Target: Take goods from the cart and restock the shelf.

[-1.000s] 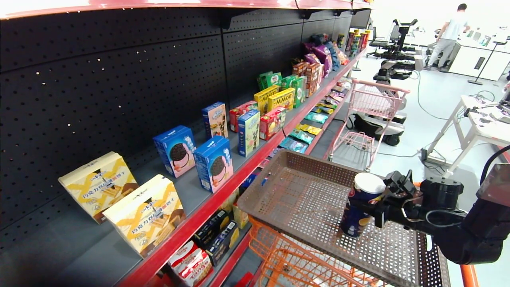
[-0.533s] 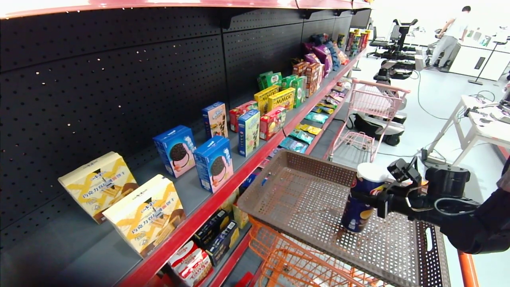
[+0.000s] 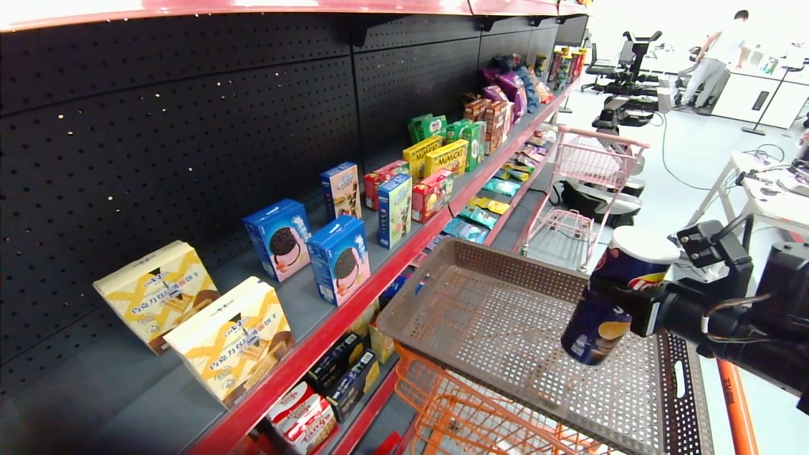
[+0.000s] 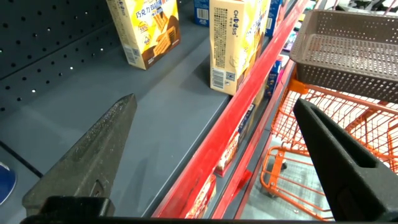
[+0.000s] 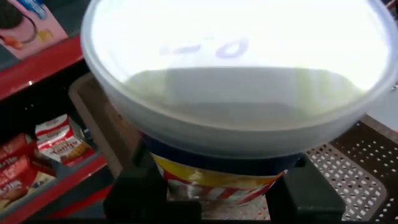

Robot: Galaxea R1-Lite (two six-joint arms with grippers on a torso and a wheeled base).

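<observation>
A dark blue chip can (image 3: 607, 303) with a white lid hangs tilted above the brown perforated tray (image 3: 480, 316) on top of the orange cart (image 3: 442, 404). My right gripper (image 3: 622, 302) is shut on the can's middle, coming in from the right. In the right wrist view the can (image 5: 239, 168) sits between the black fingers, its pale lid close to the lens. My left gripper (image 4: 214, 155) stands open over the grey shelf board (image 4: 143, 130), near the red shelf edge (image 4: 249, 112) and two yellow biscuit boxes (image 4: 233, 43).
The grey shelf (image 3: 126, 379) holds yellow boxes (image 3: 231, 338), blue cookie boxes (image 3: 341, 258) and further boxes along to the right. Bare board lies at its near left end. A pink cart (image 3: 584, 183) stands beyond the orange one. Lower shelves (image 3: 335, 373) hold more packs.
My right gripper has lifted the chip can off the tray, up and to the right, and the can now tilts. The shelf goods have not moved.
</observation>
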